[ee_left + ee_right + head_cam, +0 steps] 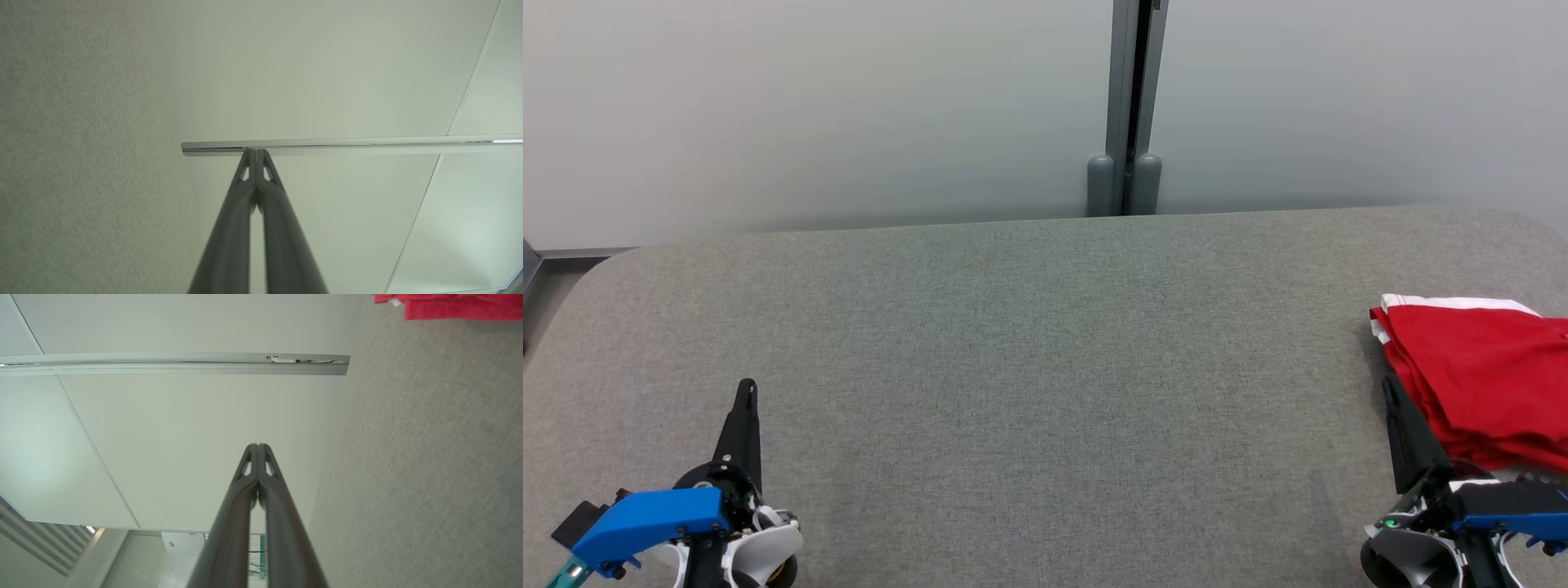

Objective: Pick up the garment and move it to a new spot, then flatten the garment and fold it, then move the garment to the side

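At your lower left, the left jaws are pressing together on nothing, pointing up over the grey fabric bench (1045,367). The bench is stretching wide across the middle, its far corners rounding off. Behind it a pale wall (809,106) is standing, with a grey post (1131,98) splitting its panels. At the far right the red garment (1486,384), white-trimmed, is lying folded on the bench, running off the picture's edge. The right jaws are also pressing together, empty, their tip sitting at the garment's left edge.
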`<state>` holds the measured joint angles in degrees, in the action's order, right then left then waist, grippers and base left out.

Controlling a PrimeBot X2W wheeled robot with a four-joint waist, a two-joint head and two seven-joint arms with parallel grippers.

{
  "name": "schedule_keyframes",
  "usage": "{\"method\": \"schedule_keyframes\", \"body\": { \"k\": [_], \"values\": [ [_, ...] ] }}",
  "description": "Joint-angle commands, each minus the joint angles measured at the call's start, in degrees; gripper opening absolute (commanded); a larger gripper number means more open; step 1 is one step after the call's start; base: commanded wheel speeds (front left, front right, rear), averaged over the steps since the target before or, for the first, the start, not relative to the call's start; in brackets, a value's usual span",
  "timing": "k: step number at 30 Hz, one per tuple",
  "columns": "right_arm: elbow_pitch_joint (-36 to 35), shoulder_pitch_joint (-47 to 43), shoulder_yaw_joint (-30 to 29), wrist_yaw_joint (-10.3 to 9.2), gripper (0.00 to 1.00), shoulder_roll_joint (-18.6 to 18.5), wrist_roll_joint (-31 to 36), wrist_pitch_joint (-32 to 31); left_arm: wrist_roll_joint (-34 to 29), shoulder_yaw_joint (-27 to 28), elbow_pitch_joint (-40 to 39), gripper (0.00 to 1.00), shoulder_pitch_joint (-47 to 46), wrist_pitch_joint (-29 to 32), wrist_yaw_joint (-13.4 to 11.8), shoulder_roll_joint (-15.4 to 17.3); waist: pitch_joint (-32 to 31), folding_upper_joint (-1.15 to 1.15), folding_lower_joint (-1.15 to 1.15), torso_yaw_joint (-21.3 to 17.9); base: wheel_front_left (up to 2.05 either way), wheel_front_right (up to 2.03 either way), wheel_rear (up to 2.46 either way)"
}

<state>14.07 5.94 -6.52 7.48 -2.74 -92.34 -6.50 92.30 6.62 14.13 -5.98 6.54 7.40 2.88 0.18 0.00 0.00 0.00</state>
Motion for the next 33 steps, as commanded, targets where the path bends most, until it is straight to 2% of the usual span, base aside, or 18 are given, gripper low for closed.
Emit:
{"method": "schedule_keyframes", "body": {
  "k": [1, 33],
  "values": [
    [-0.2, 0.6, -0.1, 0.02, 0.0, -0.3, -0.2, -0.2, 0.2, 0.0, -0.2, 0.0, -0.6, 0.2, 0.3, -0.1, 0.0, 0.0, 0.0, 0.0, 0.0, 0.0, 0.0],
    [-0.2, 0.6, -0.1, 0.02, 0.0, -0.3, -0.2, -0.2, 0.2, 0.0, -0.2, 0.0, -0.6, 0.1, 0.3, -0.1, 0.0, 0.0, 0.0, 0.0, 0.0, 0.0, 0.0]
  ]
}}
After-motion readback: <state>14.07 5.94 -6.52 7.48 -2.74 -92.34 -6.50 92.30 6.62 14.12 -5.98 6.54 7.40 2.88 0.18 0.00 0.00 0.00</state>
